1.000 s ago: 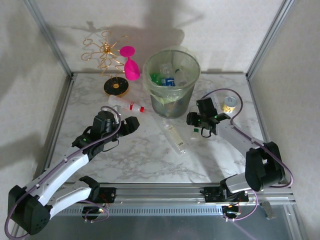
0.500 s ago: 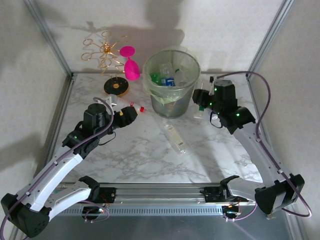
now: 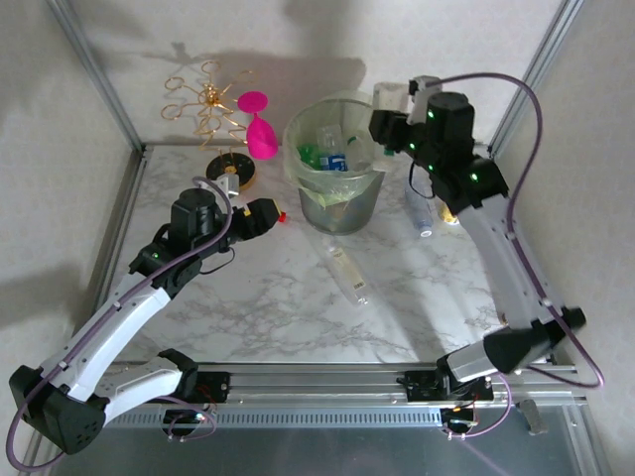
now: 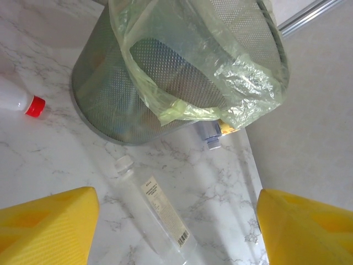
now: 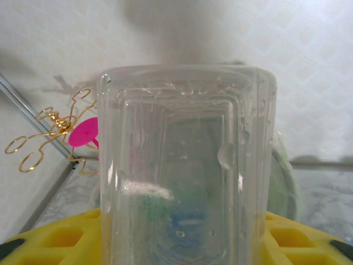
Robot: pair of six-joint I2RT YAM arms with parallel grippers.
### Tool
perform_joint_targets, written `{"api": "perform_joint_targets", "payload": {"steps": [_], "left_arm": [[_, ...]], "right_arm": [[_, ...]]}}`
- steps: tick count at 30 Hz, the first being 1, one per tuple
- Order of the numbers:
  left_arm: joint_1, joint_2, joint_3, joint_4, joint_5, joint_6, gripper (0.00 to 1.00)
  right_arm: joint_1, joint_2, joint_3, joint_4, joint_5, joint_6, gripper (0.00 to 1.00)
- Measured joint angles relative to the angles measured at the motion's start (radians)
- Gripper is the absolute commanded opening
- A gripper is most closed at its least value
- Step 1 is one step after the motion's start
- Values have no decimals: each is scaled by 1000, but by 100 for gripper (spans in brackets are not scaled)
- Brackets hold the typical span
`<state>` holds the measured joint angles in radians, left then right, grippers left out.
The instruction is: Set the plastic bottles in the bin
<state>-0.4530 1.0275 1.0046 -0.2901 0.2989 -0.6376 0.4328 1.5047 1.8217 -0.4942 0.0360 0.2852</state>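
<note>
Clear square plastic bottle [image 5: 182, 165], pinched by right gripper [image 3: 390, 109]: centre over bag-lined grey-green bin [image 3: 342, 203] before release; left gripper [image 3: 263, 215] spread.

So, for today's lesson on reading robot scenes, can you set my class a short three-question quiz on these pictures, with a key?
1. True or false: the right gripper is shut on a clear bottle, held above the table by the rim of the bin.
2. Multiple choice: what colour is the cap of the bottle lying nearest the left gripper? A blue, B red, C green.
3. Fill in the gap: in the left wrist view, the left gripper's jaws stand ____ (open or shut).

Key: 1 true; 2 B; 3 open.
</note>
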Motion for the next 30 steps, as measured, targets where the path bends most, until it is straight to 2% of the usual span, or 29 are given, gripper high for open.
{"api": "perform_joint_targets", "payload": {"steps": [5,9,19,24,30], "left_arm": [[5,1,2,0,-3,15,75],[9,1,2,0,-4,18,75],[12,1,2,0,-4,26,75],[12,2,2,0,-4,25,75],[12,1,-5,1,-4,25,75]], "right_arm": [[0,225,199,-32,-2,-48,45],[0,348,278,-59,10,-66,45],[26,387,196,-105,51,-68,53],[27,428,215,-119,84,-65,56],[29,508,271,-132,122,-60,72]]}}
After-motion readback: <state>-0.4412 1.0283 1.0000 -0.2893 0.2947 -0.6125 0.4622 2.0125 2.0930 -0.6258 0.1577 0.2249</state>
